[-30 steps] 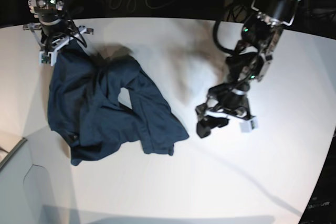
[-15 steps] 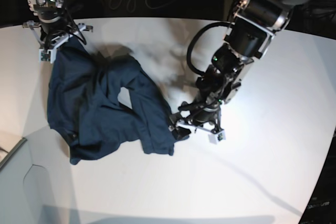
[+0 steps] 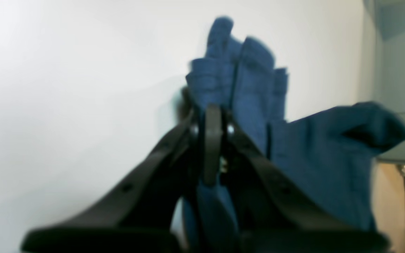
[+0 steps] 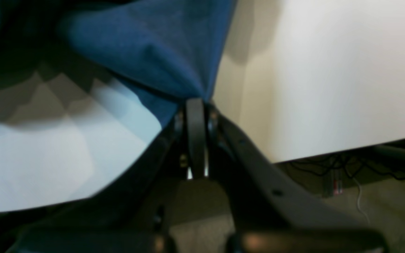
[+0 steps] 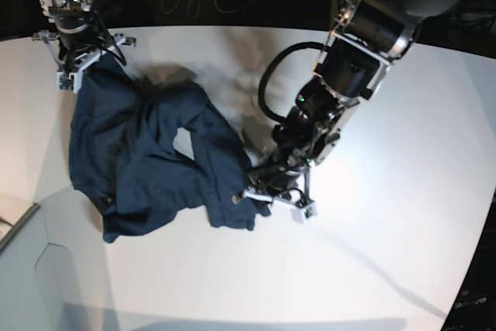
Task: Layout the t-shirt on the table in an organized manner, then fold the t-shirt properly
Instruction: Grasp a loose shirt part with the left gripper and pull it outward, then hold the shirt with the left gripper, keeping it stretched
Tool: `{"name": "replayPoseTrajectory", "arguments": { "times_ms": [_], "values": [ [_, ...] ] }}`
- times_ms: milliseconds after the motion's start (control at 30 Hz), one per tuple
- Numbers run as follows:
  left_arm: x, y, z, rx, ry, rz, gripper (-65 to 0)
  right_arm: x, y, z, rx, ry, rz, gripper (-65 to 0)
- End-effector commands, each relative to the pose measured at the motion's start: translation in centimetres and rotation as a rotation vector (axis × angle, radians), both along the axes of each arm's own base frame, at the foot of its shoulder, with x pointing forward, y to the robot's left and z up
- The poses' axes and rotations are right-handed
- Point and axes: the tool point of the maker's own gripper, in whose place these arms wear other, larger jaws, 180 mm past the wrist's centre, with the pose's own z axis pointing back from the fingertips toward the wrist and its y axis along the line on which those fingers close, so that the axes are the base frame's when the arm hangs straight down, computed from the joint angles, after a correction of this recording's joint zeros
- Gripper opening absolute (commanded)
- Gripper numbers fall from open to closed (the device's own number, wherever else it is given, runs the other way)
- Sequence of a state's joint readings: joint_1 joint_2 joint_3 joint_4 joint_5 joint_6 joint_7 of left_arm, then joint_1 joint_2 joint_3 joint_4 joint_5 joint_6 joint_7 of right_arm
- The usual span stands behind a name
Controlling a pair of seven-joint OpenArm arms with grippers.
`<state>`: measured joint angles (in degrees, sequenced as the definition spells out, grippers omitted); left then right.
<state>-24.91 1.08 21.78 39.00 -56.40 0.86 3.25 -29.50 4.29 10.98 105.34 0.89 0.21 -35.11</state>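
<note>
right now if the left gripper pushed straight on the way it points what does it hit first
The left gripper is shut on the t-shirt; straight ahead lies more bunched shirt fabric, then probably bare table, though depth is unclear.

The t-shirt (image 5: 147,160) is lying crumpled on the tabletop (image 5: 387,253), taking up the left half in the base view. At its far left corner the right pincer (image 5: 77,67) is sitting closed on the cloth, near the tabletop's back edge. At the shirt's near right corner the left pincer (image 5: 263,195) is pinching the hem, its arm reaching in from the back right.
</note>
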Motion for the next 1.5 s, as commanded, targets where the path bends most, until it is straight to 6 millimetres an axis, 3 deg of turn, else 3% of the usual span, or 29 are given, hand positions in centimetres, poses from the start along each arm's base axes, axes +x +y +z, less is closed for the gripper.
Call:
{"name": "replayPoseTrajectory", "arguments": {
  "times_ms": [0, 133, 300, 467, 667, 833, 900, 1067, 1133, 1333, 1467],
  "values": [
    [1.8, 1.5, 3.3, -0.013, -0.107, 0.024, -65.0, 0.6, -0.6, 1.0, -0.03, -0.033, 0.018, -65.0],
    [1.2, 5.0, 8.3, -0.02, -0.262, 0.044, -65.0, 1.0, -0.9, 1.1, -0.04, -0.041, 0.026, -65.0],
    [-1.3, 13.7, 11.6, 0.053, -0.317, 0.221, -65.0, 2.0, -1.2, 1.6, -0.046, -0.064, 0.021, -65.0],
    [-5.1, 21.2, 12.0, 0.127, -0.298, 0.388, -65.0, 2.8, -1.4, 2.1, -0.054, -0.084, 0.028, -65.0],
    [-8.7, 27.0, 10.7, 0.173, -0.241, 0.539, -65.0, 3.6, -1.5, 2.5, -0.055, -0.104, 0.026, -65.0],
    [-9.2, 28.4, 8.3, 0.185, -0.179, 0.574, -65.0, 4.2, -1.3, 2.7, -0.052, -0.117, 0.03, -65.0],
    [-8.3, 28.1, 7.6, 0.174, -0.152, 0.563, -64.0, 4.2, -1.3, 2.5, -0.049, -0.111, 0.028, -65.0],
    [-6.1, 26.0, 4.9, 0.112, -0.001, 0.469, -44.9, 4.0, -1.2, 1.9, -0.043, -0.097, 0.024, -65.0],
    [-5.9, 25.0, 4.3, 0.081, 0.024, 0.454, -40.7, 4.0, -1.2, 1.9, -0.042, -0.097, 0.024, -65.0],
    [-6.2, 25.4, 4.8, 0.068, 0.014, 0.473, -38.4, 4.2, 0.2, 1.6, -0.024, -0.093, 0.056, -65.0],
    [-8.5, 27.6, 6.3, 0.069, -0.027, 0.53, -38.3, 4.3, 1.2, 1.5, -0.011, -0.092, 0.08, -65.0]
  ]
}}
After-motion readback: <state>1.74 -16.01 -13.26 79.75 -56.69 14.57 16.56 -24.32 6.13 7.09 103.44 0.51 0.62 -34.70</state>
